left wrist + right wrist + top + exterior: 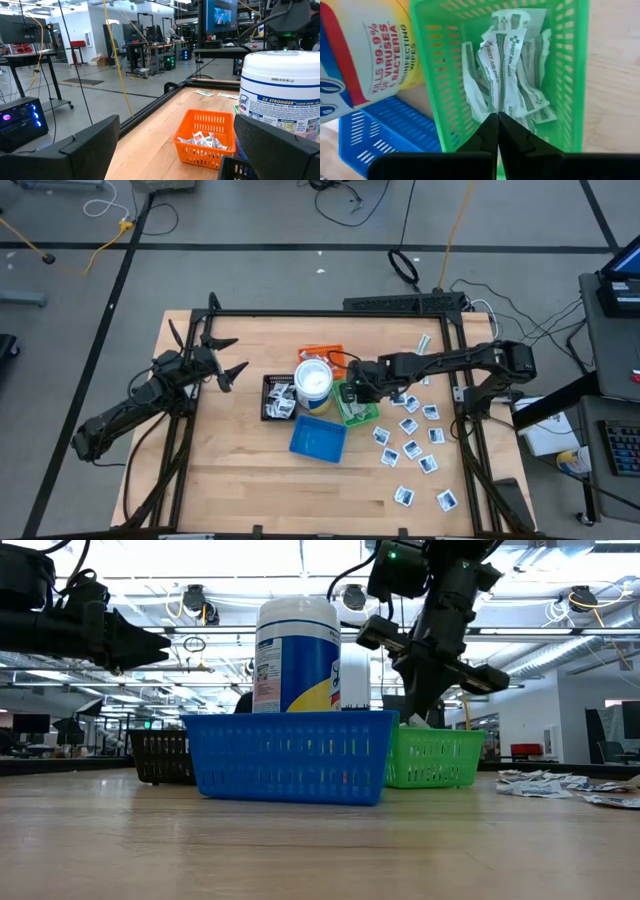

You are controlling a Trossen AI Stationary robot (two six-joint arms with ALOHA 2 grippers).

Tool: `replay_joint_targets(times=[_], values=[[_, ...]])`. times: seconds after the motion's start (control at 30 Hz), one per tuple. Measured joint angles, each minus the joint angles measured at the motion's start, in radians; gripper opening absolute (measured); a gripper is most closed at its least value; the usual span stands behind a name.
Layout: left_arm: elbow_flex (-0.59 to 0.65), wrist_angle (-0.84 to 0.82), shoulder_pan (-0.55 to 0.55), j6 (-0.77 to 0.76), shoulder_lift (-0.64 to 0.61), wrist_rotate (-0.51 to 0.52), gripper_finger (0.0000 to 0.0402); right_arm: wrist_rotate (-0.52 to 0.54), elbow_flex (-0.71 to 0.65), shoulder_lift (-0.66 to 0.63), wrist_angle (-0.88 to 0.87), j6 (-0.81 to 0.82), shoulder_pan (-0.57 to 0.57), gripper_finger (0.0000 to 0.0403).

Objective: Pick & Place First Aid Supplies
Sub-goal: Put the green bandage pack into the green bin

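Several white square packets (412, 438) lie flat on the table right of the trays, also in the low view (560, 786). Pale wrapped strips (520, 80) are heaped in the green tray (362, 412) (432, 75). My right gripper (352, 392) (497, 117) hangs over that tray, shut on one strip. My left gripper (228, 360) is open, raised above the table's left part, and touches nothing. Its wide-apart fingers (80, 150) frame the orange tray (200, 150), which holds more packets. My right gripper pinches a wrapped strip by its near end (495, 109), between the two fingertips. The fingers come from above, pointing down into the green tray. The strip hangs below them among the other strips; I cannot tell whether its far end rests on the heap.
A white tub with a blue band (313, 385) (296, 655) stands between the trays. The blue tray (318, 438) sits nearest the near edge. The black tray (278, 397) holds packets and the orange tray (322, 352) lies behind the tub. Bare wood lies near and left.
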State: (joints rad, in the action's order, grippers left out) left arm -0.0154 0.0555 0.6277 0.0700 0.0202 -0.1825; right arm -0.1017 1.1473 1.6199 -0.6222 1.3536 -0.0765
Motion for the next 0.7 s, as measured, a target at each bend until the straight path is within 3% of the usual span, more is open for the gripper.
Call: replay_joint_targets(times=[0.2, 0.5, 0.7], values=[[0.000, 0.000, 0.000, 0.000, 0.000, 0.000, 0.0397, 0.074, 0.000, 0.000, 0.001, 0.017, 0.000, 0.0027], [0.000, 0.000, 0.000, 0.000, 0.000, 0.000, 0.0397, 0.153, 0.000, 0.000, 0.012, 0.087, 0.000, 0.0161], [0.000, 0.000, 0.000, 0.000, 0.000, 0.000, 0.0397, 0.156, 0.002, -0.049, 0.018, -0.080, -0.012, 0.0197]])
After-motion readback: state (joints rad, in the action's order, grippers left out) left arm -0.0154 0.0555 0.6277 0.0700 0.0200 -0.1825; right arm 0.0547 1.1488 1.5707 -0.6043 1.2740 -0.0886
